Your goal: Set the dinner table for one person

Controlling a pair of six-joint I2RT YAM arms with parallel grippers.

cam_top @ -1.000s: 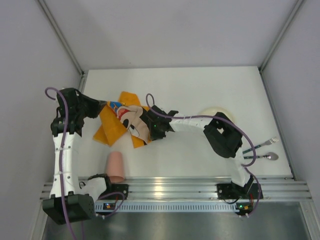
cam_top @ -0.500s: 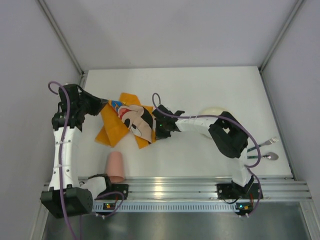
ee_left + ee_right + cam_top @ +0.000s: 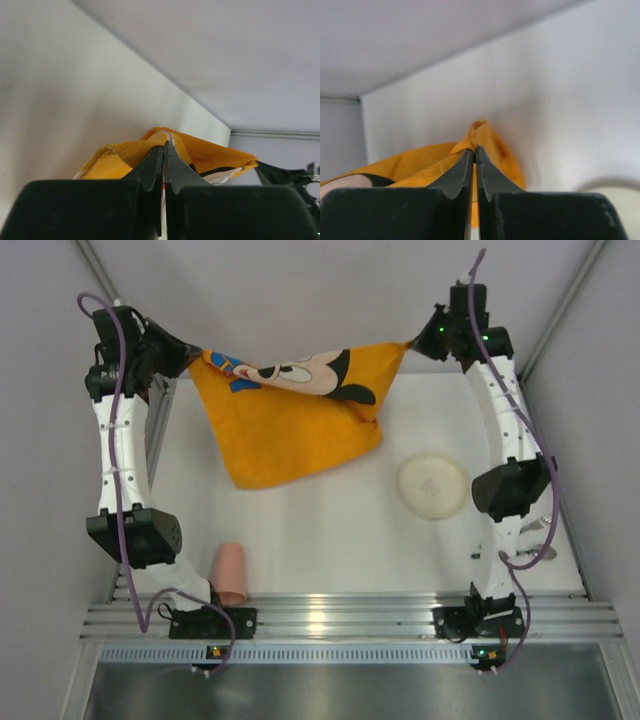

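Seen from overhead, the white dinner table [image 3: 330, 540] lay under both arms. The orange mouse-print placemat [image 3: 290, 430] hung stretched above its far half. The left gripper [image 3: 196, 352] pinched one corner at 10 o'clock and the right gripper [image 3: 411, 343] pinched another at 1 o'clock. Only that view showed the whole print, the cream plate [image 3: 433, 486] at 3 o'clock and the pink cup [image 3: 230, 573] lying on its side at 7 o'clock. The wrist views showed the grips up close: each pair of fingers [image 3: 152, 167] was clamped tight on a bunched orange fold.
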